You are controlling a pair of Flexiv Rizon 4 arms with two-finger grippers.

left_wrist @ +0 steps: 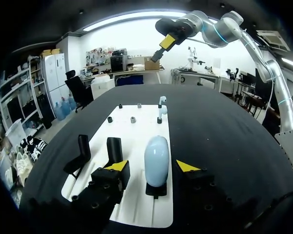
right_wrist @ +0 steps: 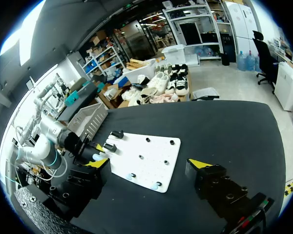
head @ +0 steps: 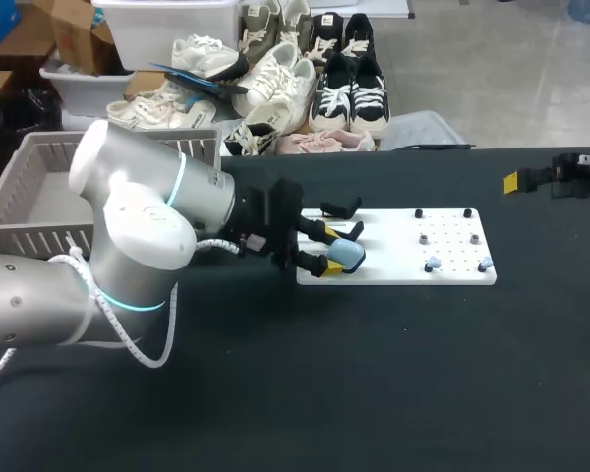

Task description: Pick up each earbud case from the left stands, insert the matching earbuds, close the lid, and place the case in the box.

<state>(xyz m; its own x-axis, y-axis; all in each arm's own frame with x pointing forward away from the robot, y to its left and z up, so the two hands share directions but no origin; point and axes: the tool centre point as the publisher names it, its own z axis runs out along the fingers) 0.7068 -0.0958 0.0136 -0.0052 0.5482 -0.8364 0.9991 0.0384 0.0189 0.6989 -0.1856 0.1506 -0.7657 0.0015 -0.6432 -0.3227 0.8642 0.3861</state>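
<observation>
The black counter carries a white plate toward its far edge, and a grey box sits off the far left corner. At the plate's left end a smooth, pale blue, egg-shaped earbud case stands on end on a black stand, its long axis rising and its rounded end up. The left gripper has its jaws spread either side of the case, not touching it. The right gripper hangs near the far right corner, jaws wide apart.

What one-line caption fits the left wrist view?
Open left hand flanks the pale blue earbud case standing on the white board.
</observation>
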